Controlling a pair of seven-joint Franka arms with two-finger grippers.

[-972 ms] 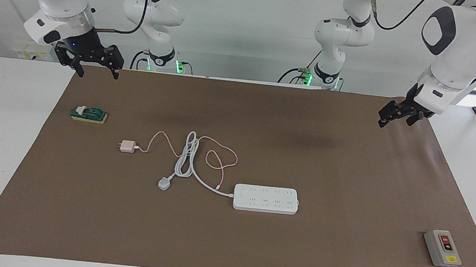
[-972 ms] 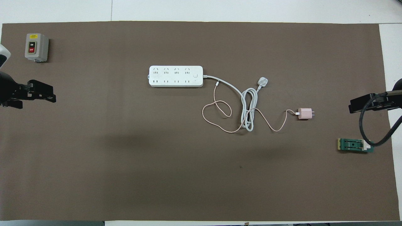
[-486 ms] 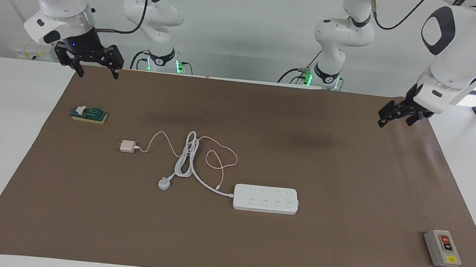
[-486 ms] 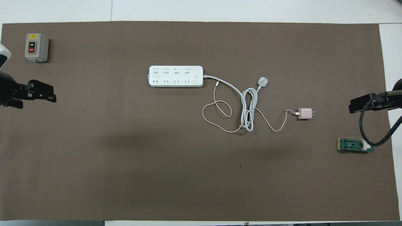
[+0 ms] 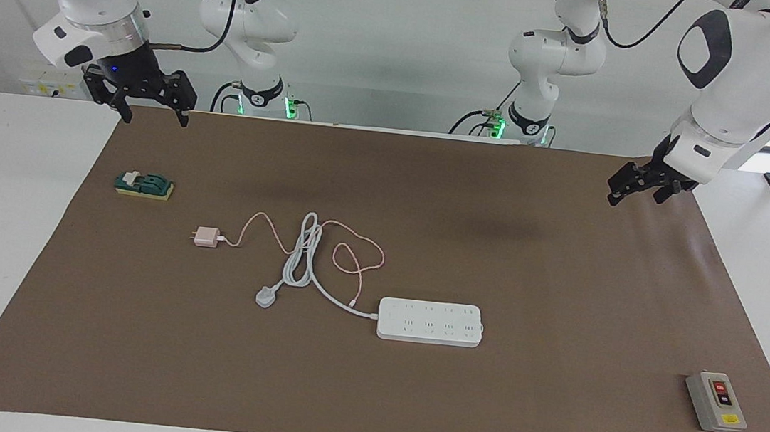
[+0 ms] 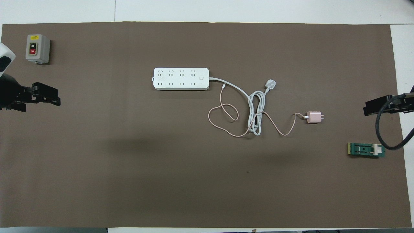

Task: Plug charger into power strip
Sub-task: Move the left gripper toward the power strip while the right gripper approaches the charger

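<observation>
The pale pink charger (image 5: 206,237) lies on the brown mat, its thin pink cable (image 5: 352,255) looping toward the power strip (image 5: 431,322). The long white strip lies flat, sockets up, farther from the robots than the charger and toward the left arm's end of it. Both also show in the overhead view: charger (image 6: 313,117), strip (image 6: 181,78). My right gripper (image 5: 155,119) is open and empty, in the air over the mat's edge at the right arm's end. My left gripper (image 5: 636,197) is open and empty over the mat's edge at the left arm's end.
The strip's thick white cord is coiled across the pink cable and ends in a grey-white three-pin plug (image 5: 265,298). A green switch block (image 5: 143,185) lies under the right gripper's side. A grey box with red and black buttons (image 5: 716,402) sits at the left arm's end.
The right gripper has drifted slightly outward toward its end of the table. The left gripper has shifted very slightly. Nothing on the mat has moved.
</observation>
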